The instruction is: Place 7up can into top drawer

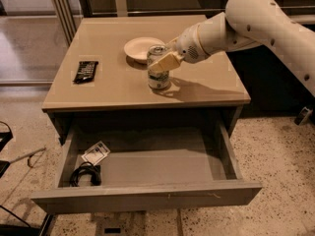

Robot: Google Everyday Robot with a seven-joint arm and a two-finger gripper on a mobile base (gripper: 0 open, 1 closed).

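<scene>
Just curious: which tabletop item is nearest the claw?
The 7up can: the gripper is at its top; the bowl and black bar lie farther off.

My robot's arm point(256, 18) is white, smooth and fat, like a big bent tube. It gets thinner toward the end. I can see a few small dark dots on the biggest part, like little screw holes. Thin dark lines run round the arm where one piece meets the next. The last piece is a round white knob with a grey, speckled patch on it. Out of that knob comes my gripper point(161, 62), which is a flat, pale tan colour. The gripper sits against the top half of the 7up can point(158, 78) on the desk point(113, 87).
</scene>
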